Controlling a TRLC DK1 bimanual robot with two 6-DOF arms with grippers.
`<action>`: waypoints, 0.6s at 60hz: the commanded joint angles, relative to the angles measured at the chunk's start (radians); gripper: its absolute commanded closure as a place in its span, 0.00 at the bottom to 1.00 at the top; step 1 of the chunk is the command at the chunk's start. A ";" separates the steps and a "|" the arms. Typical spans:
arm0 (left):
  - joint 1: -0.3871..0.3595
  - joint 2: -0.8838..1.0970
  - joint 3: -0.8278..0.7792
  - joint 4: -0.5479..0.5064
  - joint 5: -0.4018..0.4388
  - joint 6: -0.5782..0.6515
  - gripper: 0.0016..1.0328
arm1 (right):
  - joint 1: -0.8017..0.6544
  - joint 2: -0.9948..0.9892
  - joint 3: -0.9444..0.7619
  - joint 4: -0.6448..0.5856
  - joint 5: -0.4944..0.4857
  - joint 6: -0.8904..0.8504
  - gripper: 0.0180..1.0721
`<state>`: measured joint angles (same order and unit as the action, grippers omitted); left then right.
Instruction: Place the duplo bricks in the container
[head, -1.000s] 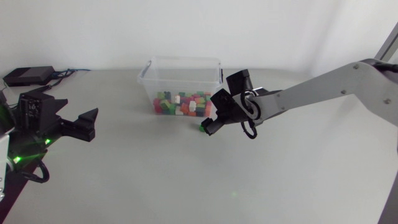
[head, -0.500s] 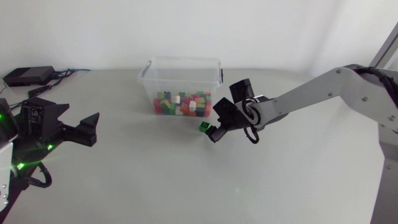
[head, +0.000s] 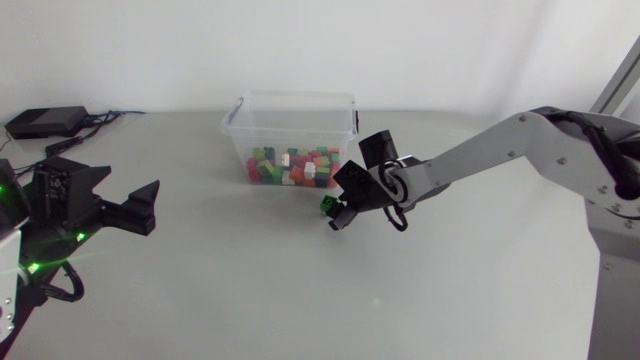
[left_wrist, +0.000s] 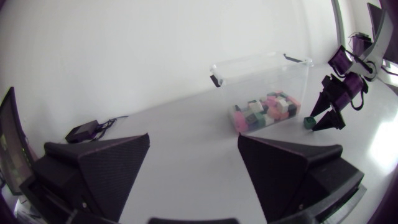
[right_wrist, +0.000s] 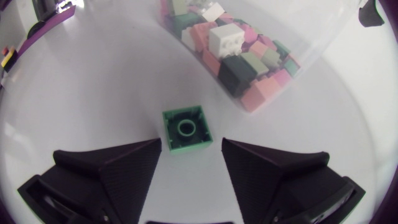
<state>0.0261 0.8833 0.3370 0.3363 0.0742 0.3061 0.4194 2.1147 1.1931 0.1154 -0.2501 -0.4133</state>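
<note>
A small green duplo brick (head: 327, 205) lies on the white table just in front of the clear plastic container (head: 238, 128), which holds several coloured bricks (head: 290, 167). My right gripper (head: 338, 213) hangs low over the brick. In the right wrist view the green brick (right_wrist: 186, 129) lies hollow side up between the fingertips of the right gripper (right_wrist: 191, 147); a narrow gap shows on each side, so it is open. The container wall (right_wrist: 311, 56) is just ahead. My left gripper (head: 148, 204) stands open and empty at the far left, far from both; the left gripper (left_wrist: 193, 140) looks towards the container (left_wrist: 261, 62).
A black box (head: 45, 122) with cables sits at the back left corner. Bare table stretches between the two arms and in front of the container.
My right gripper has come down and slightly left until the green brick lies between its fingers, and the fingers have drawn closer together. The left arm has not moved.
</note>
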 joint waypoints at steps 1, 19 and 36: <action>0.009 -0.001 -0.033 0.020 0.006 -0.027 0.05 | 0.010 0.025 -0.010 0.023 -0.002 -0.024 0.62; 0.015 -0.021 -0.047 0.020 0.006 -0.025 0.05 | 0.027 0.025 -0.009 0.035 -0.002 -0.015 0.45; 0.011 -0.043 -0.053 0.020 0.006 -0.027 0.05 | 0.035 0.041 0.008 0.035 0.003 -0.007 0.45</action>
<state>0.0322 0.8574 0.3080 0.3424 0.0738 0.3065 0.4461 2.1254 1.1931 0.1429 -0.2501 -0.4160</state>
